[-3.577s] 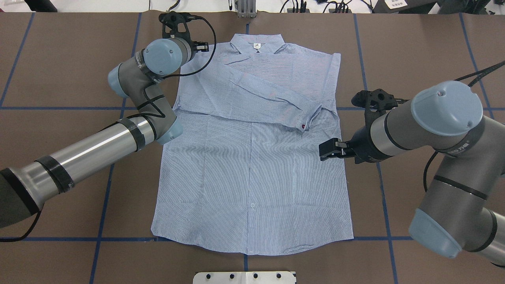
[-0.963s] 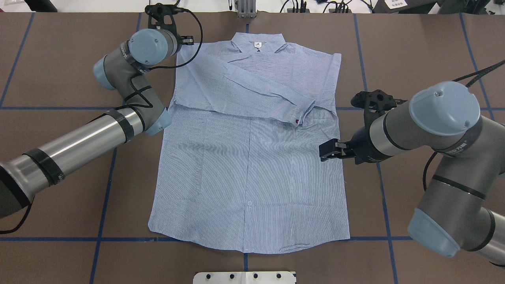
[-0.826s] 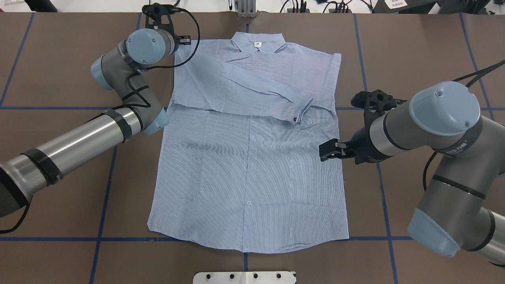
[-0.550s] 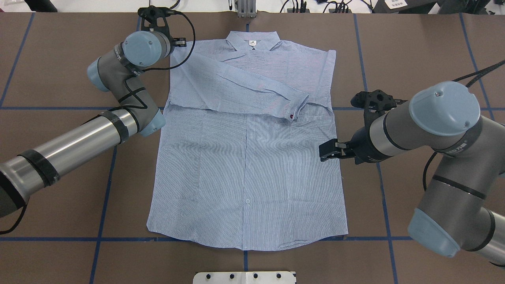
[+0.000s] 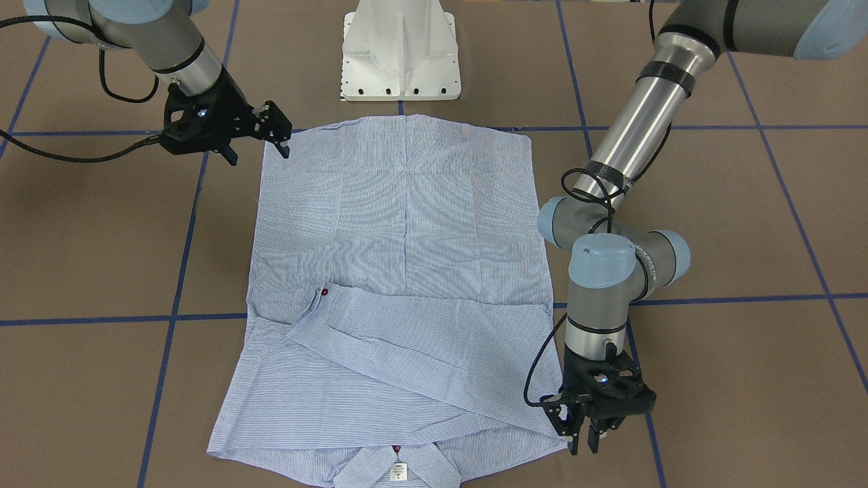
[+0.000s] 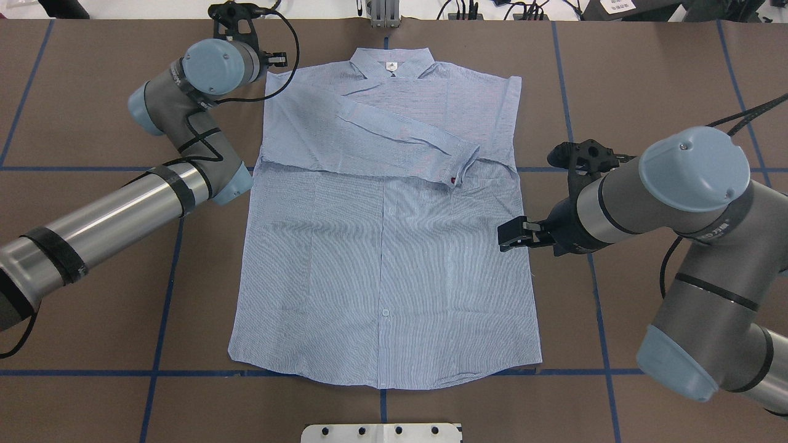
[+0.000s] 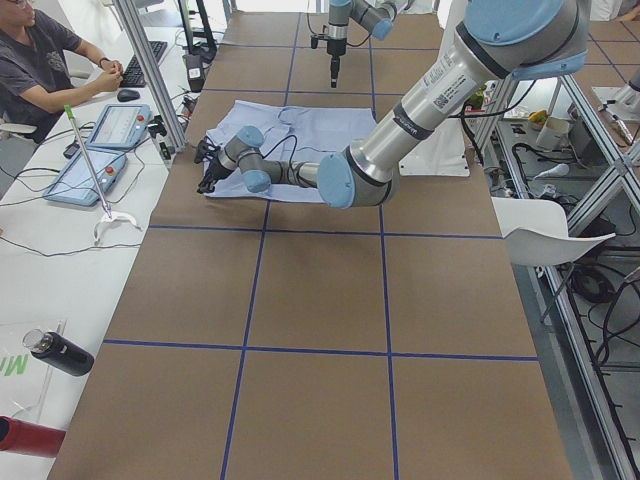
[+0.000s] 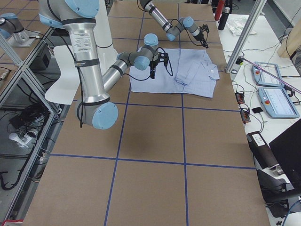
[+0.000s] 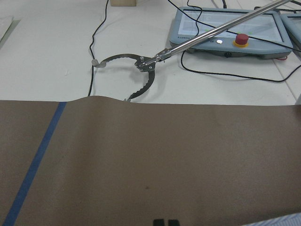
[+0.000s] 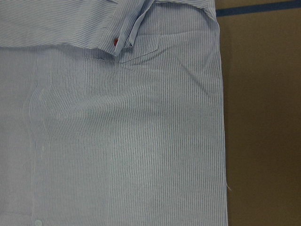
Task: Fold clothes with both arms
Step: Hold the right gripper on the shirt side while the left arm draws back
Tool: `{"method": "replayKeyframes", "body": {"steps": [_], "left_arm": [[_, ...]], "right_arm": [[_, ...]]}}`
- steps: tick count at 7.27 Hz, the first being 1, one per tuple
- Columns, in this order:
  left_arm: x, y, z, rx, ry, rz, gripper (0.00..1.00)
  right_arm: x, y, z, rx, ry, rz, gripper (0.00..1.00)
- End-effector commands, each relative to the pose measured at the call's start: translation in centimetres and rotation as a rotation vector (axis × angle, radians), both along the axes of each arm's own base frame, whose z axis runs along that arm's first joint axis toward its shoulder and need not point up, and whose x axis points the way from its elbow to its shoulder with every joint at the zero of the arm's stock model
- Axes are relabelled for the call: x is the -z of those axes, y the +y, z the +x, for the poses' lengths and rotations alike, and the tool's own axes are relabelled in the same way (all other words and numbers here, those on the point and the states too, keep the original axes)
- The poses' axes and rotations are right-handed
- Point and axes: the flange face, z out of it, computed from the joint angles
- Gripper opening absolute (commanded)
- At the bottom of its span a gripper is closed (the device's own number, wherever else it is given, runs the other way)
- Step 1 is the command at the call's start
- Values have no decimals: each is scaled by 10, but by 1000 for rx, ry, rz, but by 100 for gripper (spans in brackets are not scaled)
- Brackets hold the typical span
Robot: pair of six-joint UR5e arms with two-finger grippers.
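The striped shirt [image 6: 381,264] lies flat on the brown table, front up, collar and white label [image 6: 390,66] at the far edge. One sleeve is folded across the chest and its cuff with a red button [image 6: 454,180] lies near the chest pocket. My left gripper [image 5: 584,437] points down at the shirt's far shoulder corner and is slightly open there. Its fingertips [image 9: 164,222] show slightly apart in the left wrist view. My right gripper [image 5: 258,150] is open and empty, hovering over the shirt's side edge [image 10: 218,117].
The white pedestal base [image 5: 400,54] stands just behind the shirt's hem. Blue tape lines [image 6: 166,271] cross the table. Beyond the far edge lie a control pendant [image 9: 230,28], cables and a metal grabber tool [image 9: 146,66]. An operator [image 7: 45,60] sits there.
My left arm has moved left and away, and the whole shirt has slid a little left and away with it. The right arm has not moved.
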Motion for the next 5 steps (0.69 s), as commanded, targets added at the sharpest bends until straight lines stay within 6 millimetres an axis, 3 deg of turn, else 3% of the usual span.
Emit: {"method": "replayKeyframes", "body": {"steps": [1, 3, 5], "left_arm": [[30, 8, -25, -92, 91, -11, 100], [50, 54, -40, -225, 193, -112, 100], [53, 114, -77, -270, 282, -128, 100]], "right_arm": [[2, 1, 1, -2, -3, -1, 100], [2, 6, -4, 3, -1, 3, 100], [0, 33, -35, -12, 27, 11, 100]]}}
